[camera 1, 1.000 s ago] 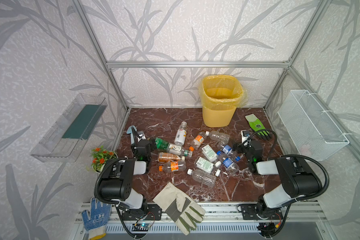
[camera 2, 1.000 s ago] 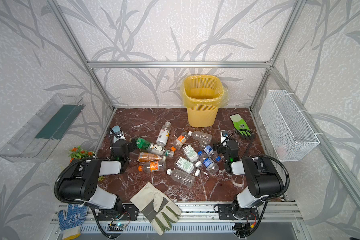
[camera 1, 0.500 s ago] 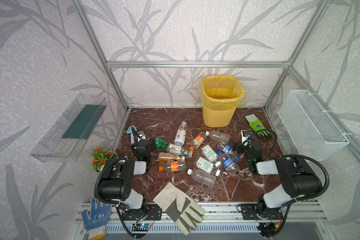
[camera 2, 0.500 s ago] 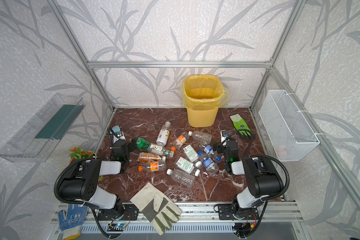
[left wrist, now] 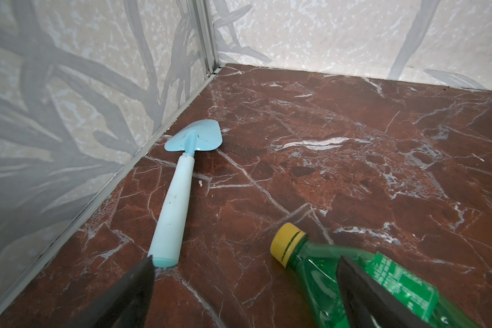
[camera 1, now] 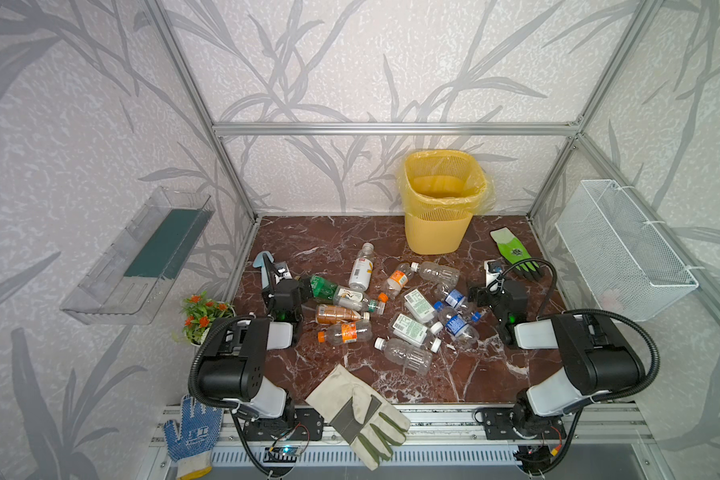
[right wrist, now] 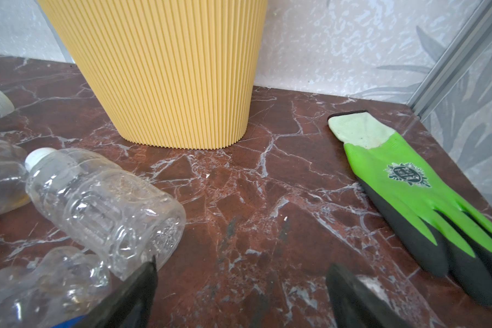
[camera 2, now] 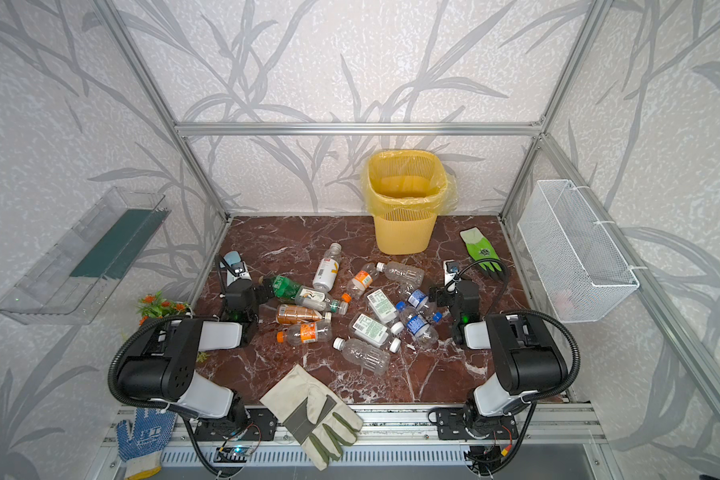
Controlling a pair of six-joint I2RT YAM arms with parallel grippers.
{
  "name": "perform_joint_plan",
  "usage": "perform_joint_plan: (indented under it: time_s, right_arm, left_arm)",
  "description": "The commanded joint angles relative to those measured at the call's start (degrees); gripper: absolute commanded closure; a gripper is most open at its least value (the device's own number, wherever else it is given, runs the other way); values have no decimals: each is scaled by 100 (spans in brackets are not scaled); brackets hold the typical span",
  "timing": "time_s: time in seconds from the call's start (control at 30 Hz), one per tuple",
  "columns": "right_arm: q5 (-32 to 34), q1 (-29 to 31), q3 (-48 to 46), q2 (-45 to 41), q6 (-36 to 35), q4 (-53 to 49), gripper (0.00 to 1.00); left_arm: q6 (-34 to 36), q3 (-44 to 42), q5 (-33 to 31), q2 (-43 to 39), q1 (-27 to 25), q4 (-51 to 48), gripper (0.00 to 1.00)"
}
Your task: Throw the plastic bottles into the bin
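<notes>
– Brown stone floor, leafy walls all round. What's over at nine o'clock?
– The left gripper. Its fingers are spread wide and hold nothing. A little blue shovel lies just past it.
– And the green bottle?
– It's on its side, right at that gripper's three o'clock in both top views. One finger sits over its fat part. It runs long from nine to three, cap end nearest the gripper.
– I can't find the cap from above.
– The gripper hides it there. Only the left wrist view shows it, and it's yellow.
– So what comes next?
– I think the gripper must slide toward three o'clock, so the bottle sits between its fingers.
– Now the middle.
– The other bottles lie in a heap on the floor.
– The bin?
– It stands by the back wall, at about one o'clock. The top views look down into it, and I see no bottle inside. The right wrist view shows only its ribbed side.
– And the right side?
– The right gripper has its fingers apart, with bare floor between them. A clear bottle lies just beside it at ten o'clock. The bin is at its eleven o'clock, so the right arm is nearer the bin. A green glove lies at its one o'clock.
</notes>
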Motion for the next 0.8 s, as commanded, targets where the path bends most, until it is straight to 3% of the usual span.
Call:
perform_joint_plan:
  time_s: [0.0,0.07,0.17,0.27,0.33,0.43,0.5,0.57,0.63,0.7,0.77]
  right_arm:
    - [-143,-32,78,-15,65,46,26]
    - [-78,-31,314,-432,90,-663,25]
    - [-5,-24,1104,-1145,148,-2582,24]
    - [119,118,1852,-1682,323,-4116,23]
    - [419,263,2103,-1978,560,-4767,22]
    - [235,293,2291,-2260,1137,-5670,23]
    - [-59,338,2386,-2368,1553,-6332,23]
    - [-238,500,2506,-2471,1701,-7053,24]
    - [-205,780,2650,-2643,1633,-7855,26]
    - [112,1115,2794,-2842,1586,-8496,26]
    - [26,1335,2870,-3009,1622,-8932,26]
  left_arm:
    - [25,94,31,-91,31,-43,4]
    - [18,87,39,-88,34,-34,6]
    - [-108,191,-156,-333,40,-467,7]
    - [263,248,-101,-542,-62,-462,15]
    - [-22,771,-411,-1092,-67,-2006,15]
    - [-411,1540,-910,-1738,-89,-3343,15]
    - [-971,2105,-865,-2050,-86,-4311,15]
    - [-1543,2689,-540,-2213,-96,-5213,15]
    - [-1900,3193,200,-2241,-108,-5944,15]
    - [-2056,3580,1020,-2209,-150,-6516,15]
    - [-1830,3855,1830,-2151,-206,-6952,15]
